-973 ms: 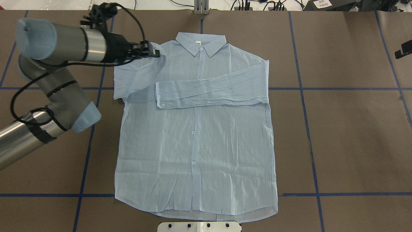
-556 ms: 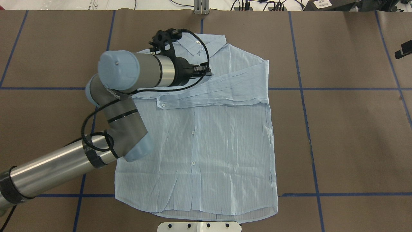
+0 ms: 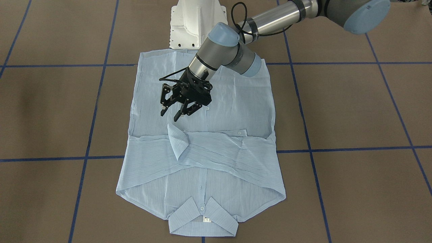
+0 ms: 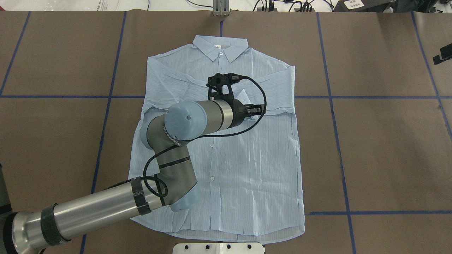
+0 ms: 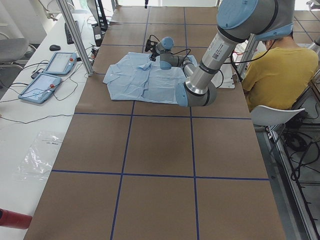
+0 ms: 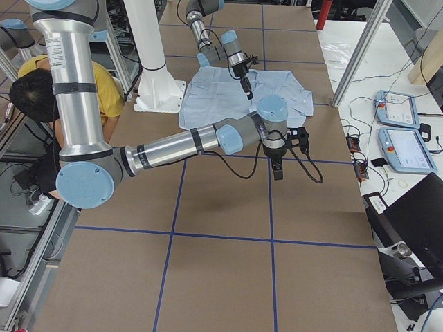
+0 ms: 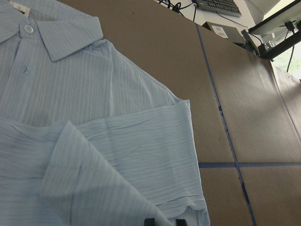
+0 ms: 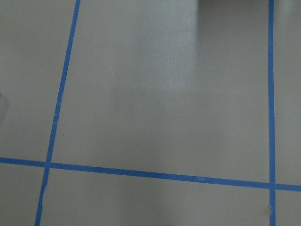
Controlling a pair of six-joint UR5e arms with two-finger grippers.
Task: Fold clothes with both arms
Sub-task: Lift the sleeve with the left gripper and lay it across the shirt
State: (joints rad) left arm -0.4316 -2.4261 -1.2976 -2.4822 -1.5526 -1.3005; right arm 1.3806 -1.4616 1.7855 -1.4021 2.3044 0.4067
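shirt (image 4: 229, 158) flat on tabletop (image 4: 381, 148), front up | left sleeve (image 3: 216, 148) now folded across chest (lay out sideways a second ago) | left pincer (image 3: 169, 116) moved above chest, spread wide, empty | right pincer (image 6: 277, 171): opening cannot be told

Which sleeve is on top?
The left sleeve, from the robot's left: it crosses over the right sleeve, its cuff curled up near the left gripper.

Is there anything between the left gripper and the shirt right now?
Nothing visible stands between them. The left gripper hangs open over the front of the shirt, which lies flat on the table with both sleeves folded across its chest.
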